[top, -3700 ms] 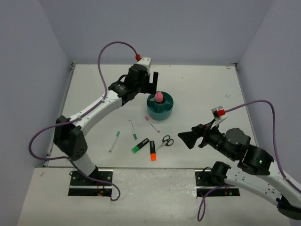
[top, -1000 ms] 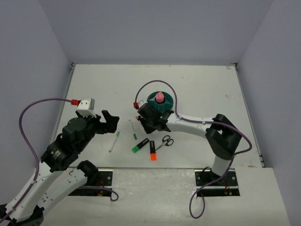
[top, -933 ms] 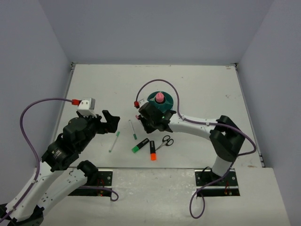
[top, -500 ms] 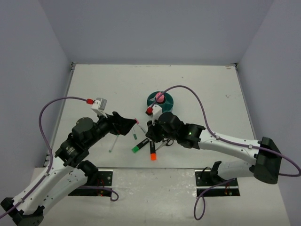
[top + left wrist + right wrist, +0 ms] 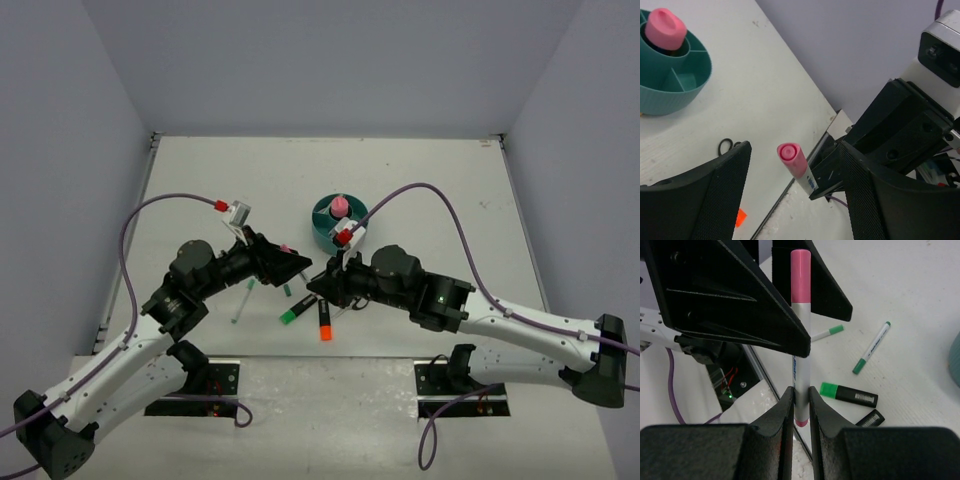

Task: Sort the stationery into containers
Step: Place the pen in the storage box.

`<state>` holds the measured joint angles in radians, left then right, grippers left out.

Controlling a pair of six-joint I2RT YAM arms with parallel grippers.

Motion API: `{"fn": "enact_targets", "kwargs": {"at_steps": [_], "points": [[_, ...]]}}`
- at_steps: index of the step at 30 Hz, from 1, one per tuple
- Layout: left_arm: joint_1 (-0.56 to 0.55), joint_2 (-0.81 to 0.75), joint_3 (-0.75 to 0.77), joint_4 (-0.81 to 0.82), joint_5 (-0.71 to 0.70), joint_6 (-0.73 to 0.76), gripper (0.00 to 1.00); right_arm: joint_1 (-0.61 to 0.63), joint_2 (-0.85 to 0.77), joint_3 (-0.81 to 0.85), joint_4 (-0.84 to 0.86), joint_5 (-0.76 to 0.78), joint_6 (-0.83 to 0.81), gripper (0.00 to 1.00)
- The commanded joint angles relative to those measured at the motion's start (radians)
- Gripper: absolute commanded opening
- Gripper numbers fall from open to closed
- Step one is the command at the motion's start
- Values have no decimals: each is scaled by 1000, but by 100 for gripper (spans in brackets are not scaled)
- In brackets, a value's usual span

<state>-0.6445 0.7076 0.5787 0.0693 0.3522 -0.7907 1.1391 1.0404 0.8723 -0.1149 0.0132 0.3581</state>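
Round teal plastic organizer [image 5: 670, 100], smooth walls, wedge compartments. On its near side the left gripper [image 5: 795, 147] has its matte black fingers spread wide, clear of the slim white pink-capped pen [image 5: 800, 315] clamped in the right gripper [image 5: 801, 395]. Glue stick [image 5: 665, 27] with a pink cap sits in the organizer's centre well.

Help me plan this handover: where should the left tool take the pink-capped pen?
On the white barrel just under the pink cap, closing across it from both sides. The right tool pinches the lower end of the pen, so the upper part stands free between the left tool's open fingers.
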Motion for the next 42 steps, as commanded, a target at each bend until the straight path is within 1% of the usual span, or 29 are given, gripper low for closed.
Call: {"fn": "enact_targets", "kwargs": {"at_steps": [1,3,5,6,7,8,9,10,11,12,13,15,16,17,19,21,22,23,25,28,31,35,38,42], "points": [[0,3,-5,196,132,-48,66,10,-8,-4,57,-10,-11,0],[-1,1,-3,203,134,-48,38,10,-13,-9,58,-10,-11,0],[0,4,2,199,137,-45,16,10,-20,-15,60,-7,-8,0],[-1,8,5,198,141,-43,2,10,-26,-20,60,-2,-7,0],[-1,11,7,194,142,-40,0,10,-26,-25,60,2,-7,0],[-1,19,12,185,138,-31,0,10,-27,-26,52,14,-1,9],[-1,29,18,174,133,-20,0,10,-29,-27,42,30,6,21],[-1,39,24,160,123,-6,0,10,-31,-28,32,46,13,39],[-1,54,29,135,91,20,0,10,-39,-30,21,68,22,79],[-1,62,43,114,63,35,0,10,-47,-33,-2,118,45,96],[-1,74,55,63,-26,53,0,10,-70,-46,-19,154,62,99],[-1,126,79,42,-153,92,0,9,-103,-68,-76,255,115,99],[-1,148,90,40,-195,100,0,9,-120,-76,-106,304,142,99],[0,194,103,60,-216,114,0,10,-150,-82,-158,349,172,99],[-1,279,120,132,-260,149,0,10,-204,-106,-209,441,250,99],[-1,343,147,180,-303,174,0,10,-238,-130,-249,464,282,99],[0,357,161,201,-320,177,0,10,-260,-140,-268,466,292,99],[-1,419,178,231,-342,190,0,10,-293,-152,-296,467,305,99],[0,475,199,287,-368,201,0,10,-338,-171,-341,469,323,99],[-1,548,208,360,-421,212,0,10,-408,-198,-371,467,344,99],[0,601,211,438,-484,221,0,10,-508,-241,-357,428,355,99],[0,677,223,496,-543,235,0,10,-589,-262,-365,385,364,99],[2,722,217,568,-562,225,0,10,-629,-274,-364,352,360,99],[0,781,237,598,-570,205,0,10,-648,-292,-342,312,358,99]]}}
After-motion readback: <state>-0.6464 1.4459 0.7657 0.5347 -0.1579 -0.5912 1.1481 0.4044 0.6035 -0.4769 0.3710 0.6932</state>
